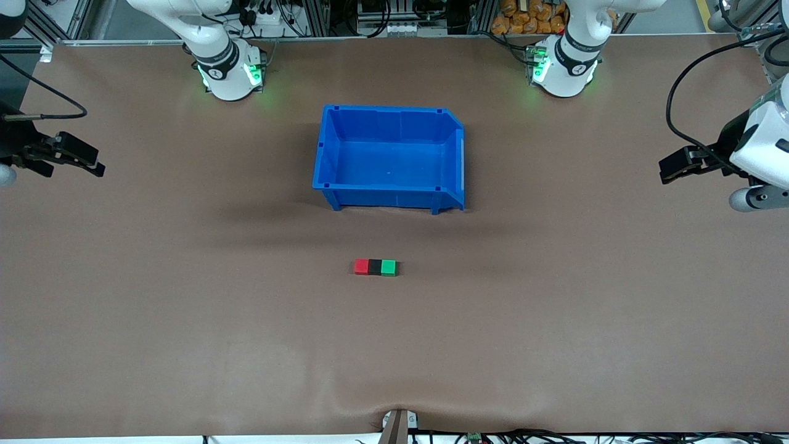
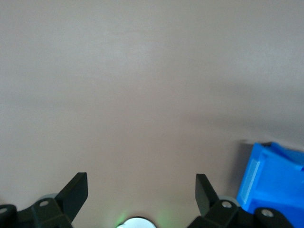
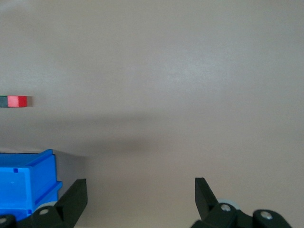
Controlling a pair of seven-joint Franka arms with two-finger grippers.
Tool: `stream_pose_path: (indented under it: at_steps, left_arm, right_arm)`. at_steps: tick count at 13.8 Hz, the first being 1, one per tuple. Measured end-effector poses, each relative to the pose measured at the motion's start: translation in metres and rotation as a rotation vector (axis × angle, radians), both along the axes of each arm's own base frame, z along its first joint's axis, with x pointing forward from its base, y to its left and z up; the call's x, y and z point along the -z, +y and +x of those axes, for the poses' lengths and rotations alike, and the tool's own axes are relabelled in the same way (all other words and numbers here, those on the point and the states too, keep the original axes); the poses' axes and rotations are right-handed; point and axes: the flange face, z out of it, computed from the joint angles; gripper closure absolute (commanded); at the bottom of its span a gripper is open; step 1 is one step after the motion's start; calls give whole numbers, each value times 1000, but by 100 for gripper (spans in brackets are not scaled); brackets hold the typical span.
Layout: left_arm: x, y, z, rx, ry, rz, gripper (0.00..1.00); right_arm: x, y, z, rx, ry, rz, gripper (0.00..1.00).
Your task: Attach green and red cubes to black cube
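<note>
Sitting joined: tiny matte red cube (image 1: 361,266), black cube (image 1: 375,266), green cube (image 1: 388,267). Left gripper (image 2: 141,190) and right gripper (image 3: 141,192) hang released, empty, at opposite table ends; best leave the row undisturbed.

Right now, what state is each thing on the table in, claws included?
red cube: touching the black cube, in a row
black cube: between the two
green cube: touching the black cube
blue bin: upright, nothing inside
left claw: open, holding nothing
right claw: open, holding nothing
</note>
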Motion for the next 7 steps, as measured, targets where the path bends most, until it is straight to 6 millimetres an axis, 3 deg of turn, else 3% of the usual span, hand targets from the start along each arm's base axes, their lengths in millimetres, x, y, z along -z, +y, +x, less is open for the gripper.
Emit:
stream_pose_path:
  at_steps: [4,7]
  left_arm:
    - [-20,31,-8,11,-28,-22,0]
    - [-32,28,-16,23,-47,-33,0]
  right_arm:
    - [-11,-15,-6,27,-7,1,0]
    - [-28,-15,-11,26,0,2,0]
